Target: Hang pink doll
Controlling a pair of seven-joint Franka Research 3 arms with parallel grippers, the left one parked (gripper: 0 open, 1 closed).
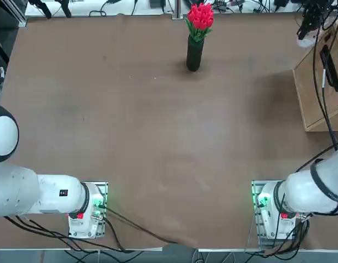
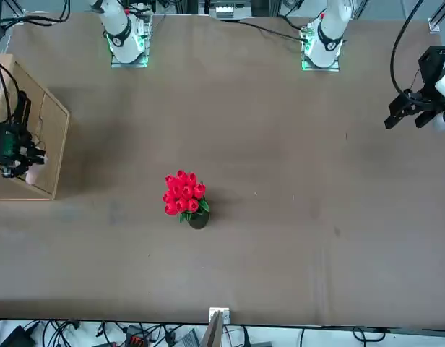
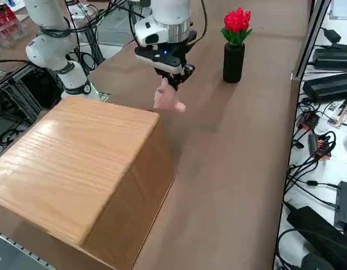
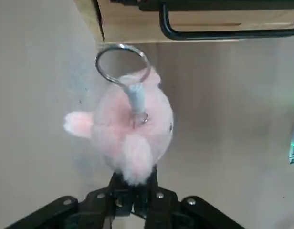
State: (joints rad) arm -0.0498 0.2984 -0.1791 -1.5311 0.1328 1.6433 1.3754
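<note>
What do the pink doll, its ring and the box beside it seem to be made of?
Pink doll: soft plush, by its fuzzy pale pink and cream surface; the right gripper is shut on it.
Ring: probably metal, thin, shiny and silver.
Box: seems to be light wood or wood veneer, matte, with visible grain lines.

no readable text, no labels, no brand marks anywhere

The right gripper (image 2: 19,168) hangs over the table beside the wooden box (image 2: 45,123), fingers closed on the pink doll (image 2: 32,176). Well apart from the fingers, red tulips (image 2: 183,195) stand mid-table (image 2: 295,238).
</note>
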